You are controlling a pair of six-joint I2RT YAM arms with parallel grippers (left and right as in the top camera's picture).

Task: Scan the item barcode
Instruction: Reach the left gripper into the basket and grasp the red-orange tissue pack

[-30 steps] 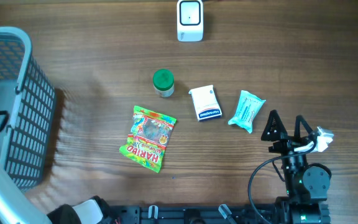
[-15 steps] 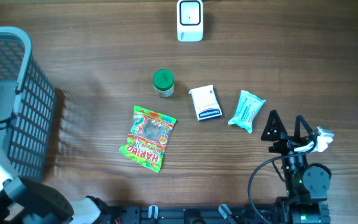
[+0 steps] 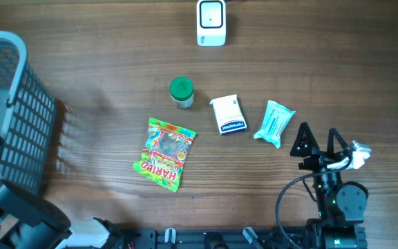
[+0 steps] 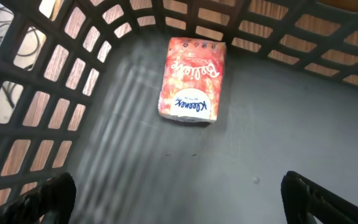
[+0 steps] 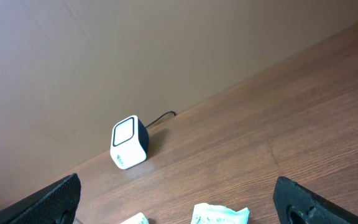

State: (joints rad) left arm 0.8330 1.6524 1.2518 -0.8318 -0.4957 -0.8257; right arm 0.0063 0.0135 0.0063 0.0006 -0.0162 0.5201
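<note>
Several items lie on the wooden table in the overhead view: a Haribo bag (image 3: 164, 153), a green-lidded jar (image 3: 181, 91), a white tissue pack (image 3: 228, 114) and a teal wipes pack (image 3: 274, 123). The white barcode scanner (image 3: 211, 23) stands at the far edge; it also shows as the scanner (image 5: 129, 142) in the right wrist view. My right gripper (image 3: 320, 142) rests open just right of the teal pack, holding nothing. My left gripper (image 4: 182, 202) hangs open inside the grey basket (image 4: 73, 74), above an orange Kleenex pack (image 4: 191, 81) that lies on the basket floor.
The mesh basket (image 3: 30, 131) fills the table's left side, with my left arm (image 3: 19, 218) coming up beside it at the front left. A black cable (image 3: 289, 197) loops by the right arm's base. A wall rises behind the scanner.
The left arm has swung lower at the front left, and the basket's near rim has shifted slightly left. The right arm and the table items have not moved.
</note>
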